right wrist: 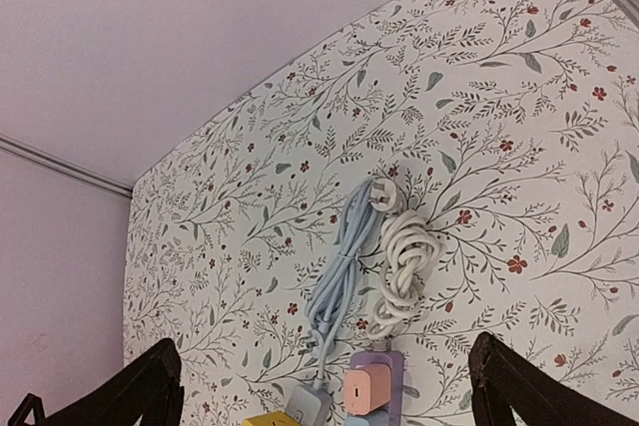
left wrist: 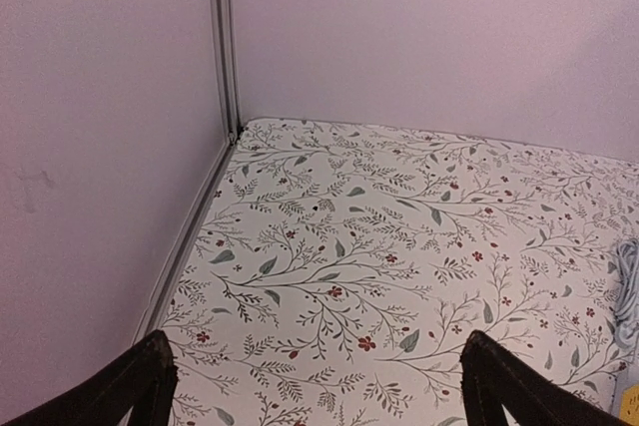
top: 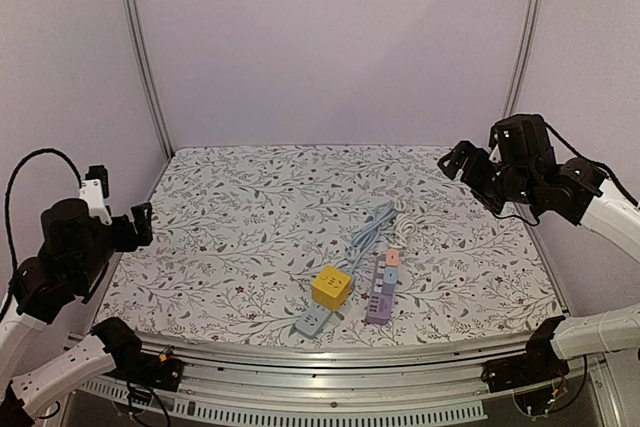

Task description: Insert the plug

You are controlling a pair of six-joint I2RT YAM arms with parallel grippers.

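The left fingers (left wrist: 140, 386) stand wide apart with nothing between them, hovering above the left edge of the counter (top: 240, 197), whose surface has a floral pattern. The right fingers (right wrist: 509, 386) are also spread wide and hold nothing, raised over the far right corner. The white plug (right wrist: 383, 197) lies on the counter right of centre, at the far end of its white cable (right wrist: 404, 261), which is bundled in a loose coil. Just beside the coil, on its left, a folded pale blue cable (right wrist: 334, 281) runs toward a grey power strip (top: 313, 321) near the front edge. A yellow cube socket (top: 331, 287) sits on top of that strip. To the cube's right lies a purple power strip (top: 380, 299) with a pink adapter (top: 392, 258) on its far end. Both sets of fingers are well apart from the plug.
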